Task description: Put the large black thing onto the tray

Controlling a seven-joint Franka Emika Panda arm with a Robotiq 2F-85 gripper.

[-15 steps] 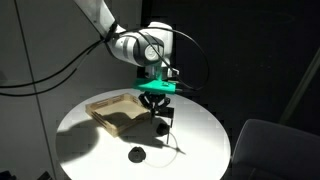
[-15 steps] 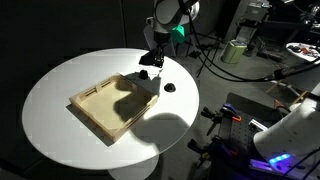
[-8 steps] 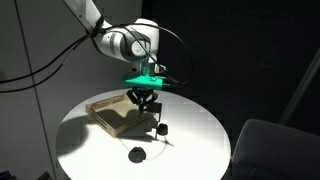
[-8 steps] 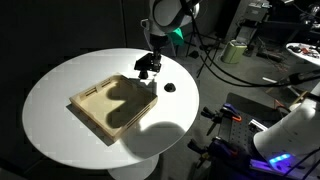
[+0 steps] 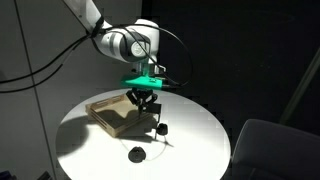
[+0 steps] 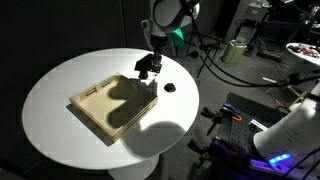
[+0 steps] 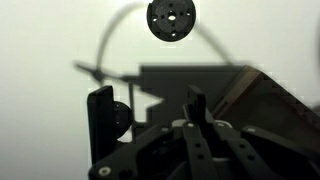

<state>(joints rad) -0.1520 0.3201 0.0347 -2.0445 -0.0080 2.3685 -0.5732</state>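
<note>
The large black thing [image 5: 144,103] hangs in my gripper [image 5: 143,99], clear of the white table and over the near edge of the tray [image 5: 108,112]. In the other exterior view the gripper [image 6: 148,64] holds the thing [image 6: 147,70] above the corner of the light wooden tray [image 6: 105,108]. In the wrist view the gripper [image 7: 148,96] has a dark shape [image 7: 170,80] between its fingers, which I take for the held thing. The tray's corner [image 7: 275,95] shows at the right.
A small black knob [image 5: 161,128] stands on the table beside the tray and shows in both exterior views [image 6: 169,87]. A low black disc [image 5: 137,154] lies near the front edge and at the top of the wrist view [image 7: 172,18]. A thin cable [image 7: 120,35] curves across the table.
Since a second ago the gripper has moved from beside the knob toward the tray, carrying the large black thing. Little movement in the last half second.
</note>
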